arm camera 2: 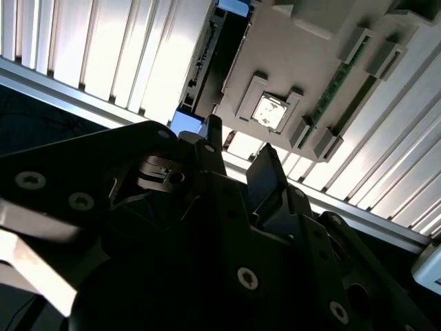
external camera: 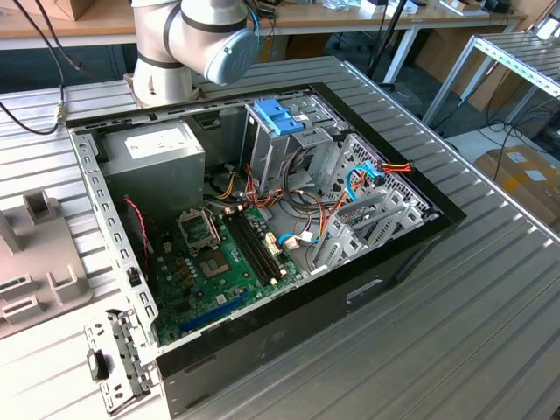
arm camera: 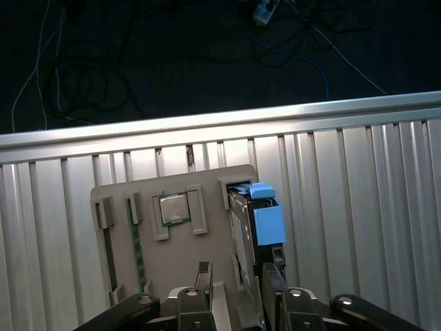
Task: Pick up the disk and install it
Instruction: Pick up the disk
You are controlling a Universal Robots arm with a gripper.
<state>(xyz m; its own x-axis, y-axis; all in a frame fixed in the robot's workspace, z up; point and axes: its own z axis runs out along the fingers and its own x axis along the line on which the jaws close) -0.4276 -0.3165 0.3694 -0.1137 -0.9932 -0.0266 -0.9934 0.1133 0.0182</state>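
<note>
Ready for pickup: the flat, rectangular silver-metal disk [arm camera: 240, 227] stands on edge in a slot of a grey plastic holder tray [arm camera: 138, 189], with a light-blue plastic rail [arm camera: 269, 222] against its side. The robot's black gripper [arm camera: 236, 274] hovers just above the tray. Its jaws are spread, and in the first wrist view they flank the disk's near end with a gap showing. Also in the tray sit a square silver processor chip [arm camera: 173, 208] and a green memory stick [arm camera: 136, 248] set on edge. The tray rests on a ribbed aluminium counter [arm camera: 344, 207]. In the exterior view, an open black computer case [external camera: 350, 289] lies beside the tray, to the exterior view's right of it.
</note>
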